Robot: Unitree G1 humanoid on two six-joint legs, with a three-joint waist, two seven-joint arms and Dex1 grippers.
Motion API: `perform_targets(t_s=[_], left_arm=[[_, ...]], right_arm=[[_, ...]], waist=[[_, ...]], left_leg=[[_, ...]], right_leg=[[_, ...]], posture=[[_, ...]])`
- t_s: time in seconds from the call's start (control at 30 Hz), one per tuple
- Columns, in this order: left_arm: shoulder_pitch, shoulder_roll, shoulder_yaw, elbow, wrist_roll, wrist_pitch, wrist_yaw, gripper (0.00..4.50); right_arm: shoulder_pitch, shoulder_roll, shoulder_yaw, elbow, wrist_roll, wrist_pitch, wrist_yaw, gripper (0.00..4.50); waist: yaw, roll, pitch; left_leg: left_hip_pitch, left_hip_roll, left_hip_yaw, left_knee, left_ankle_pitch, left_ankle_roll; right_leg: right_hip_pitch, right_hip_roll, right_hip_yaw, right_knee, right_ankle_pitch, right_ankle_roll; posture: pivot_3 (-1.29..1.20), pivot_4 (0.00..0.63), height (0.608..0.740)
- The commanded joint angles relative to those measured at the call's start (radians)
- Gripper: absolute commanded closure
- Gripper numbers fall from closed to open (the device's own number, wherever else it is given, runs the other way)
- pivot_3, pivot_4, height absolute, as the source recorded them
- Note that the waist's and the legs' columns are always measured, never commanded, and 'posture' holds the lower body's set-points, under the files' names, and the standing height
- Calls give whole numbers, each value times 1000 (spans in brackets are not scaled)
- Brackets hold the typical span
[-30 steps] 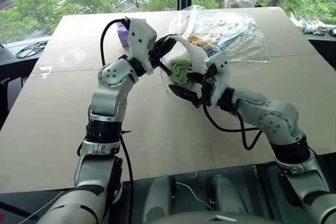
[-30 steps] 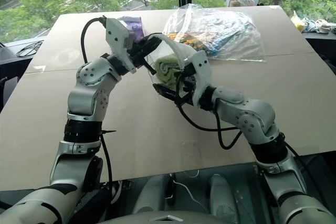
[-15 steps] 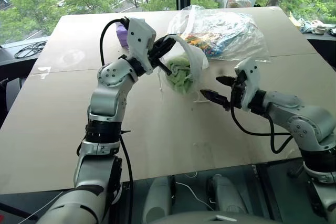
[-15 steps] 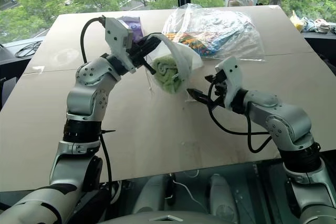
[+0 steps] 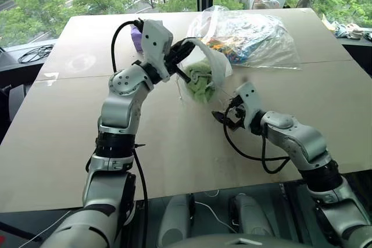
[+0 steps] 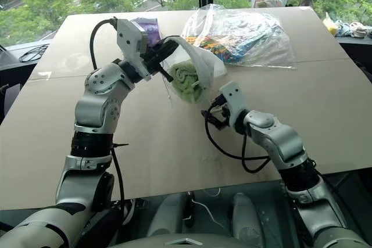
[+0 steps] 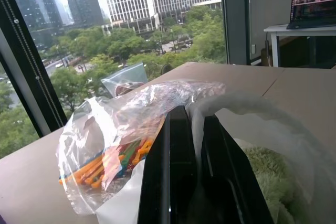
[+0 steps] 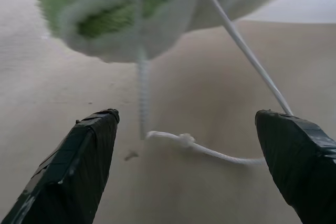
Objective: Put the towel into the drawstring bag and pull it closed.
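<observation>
Right gripper [image 5: 224, 117]: jaws spread wide and empty, low over the table [image 5: 70, 137], the knotted white cord [image 8: 184, 141] lying between its fingers [image 8: 73, 171] but not yet pinched.
Left gripper [image 5: 185, 47]: clamped tight on the rim of the drawstring bag [image 5: 216, 65], holding it up off the table.
Towel [image 5: 199, 82]: green and fluffy, hanging inside the raised bag.
Change: a second ago the right gripper was up at the bag's mouth beside the towel; it has since drawn back and dropped toward the trailing cord.
Meaning: loading looks finished; closing probably comes next.
Backdrop: clear plastic bag [image 5: 250, 33] of colourful items sits behind.
</observation>
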Motion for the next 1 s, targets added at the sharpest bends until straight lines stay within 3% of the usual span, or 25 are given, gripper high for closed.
perform_targets(t_s=[0.03, 0.1, 0.13, 0.27, 0.63, 0.9, 1.0], left_arm=[[-20, 8, 19, -28, -2, -23, 9, 4500], [-19, 9, 18, -24, -1, -26, 9, 4500], [-19, 9, 18, -23, -1, -26, 10, 4500], [-21, 6, 14, -15, 1, -31, 10, 4500], [-13, 9, 6, -15, -1, -8, 4, 4500], [-148, 47, 72, 77, -28, -33, 2, 4500], [-161, 94, 13, 169, 66, -93, -31, 4500]], right_arm=[[-21, 1, -29, -24, -50, -51, 12, 1314], [-18, 5, -36, -30, -60, -52, 24, 2401], [-18, 7, -40, -32, -68, -55, 27, 2653], [-29, 10, -55, -36, -107, -77, 21, 4462], [-148, 65, -172, -32, -297, -311, -143, 4462], [-306, 123, -266, -82, -272, -398, -157, 4462], [-290, 100, -227, -64, -312, -436, -111, 4462]], waist=[[-1, 0, 0], [-2, 0, 0], [-2, 0, 0], [-2, 0, 0], [-3, 0, 0], [-2, 0, 0], [-4, 0, 0]], left_leg=[[0, 0, 0, 0, 0, 0], [0, 0, 0, 0, 0, 0], [0, 0, -1, 0, 0, 0], [0, 0, 0, 0, 0, 0], [0, 0, 0, 0, 0, 0], [0, 0, -1, 0, 0, 0], [0, 0, 0, 0, 0, 0]], right_leg=[[0, 0, 0, 0, 0, 0], [0, 0, 0, 0, 0, 0], [0, 0, 0, 1, 0, 0], [0, 0, 0, 1, 0, 0], [0, 0, 0, 1, 0, 0], [0, 0, -1, 1, 0, 0], [0, 0, -1, 1, 0, 0]], posture=[[0, 150, 740], [0, 150, 740], [0, 150, 740], [0, 150, 740], [0, 150, 740], [0, 150, 740], [0, 150, 740]])
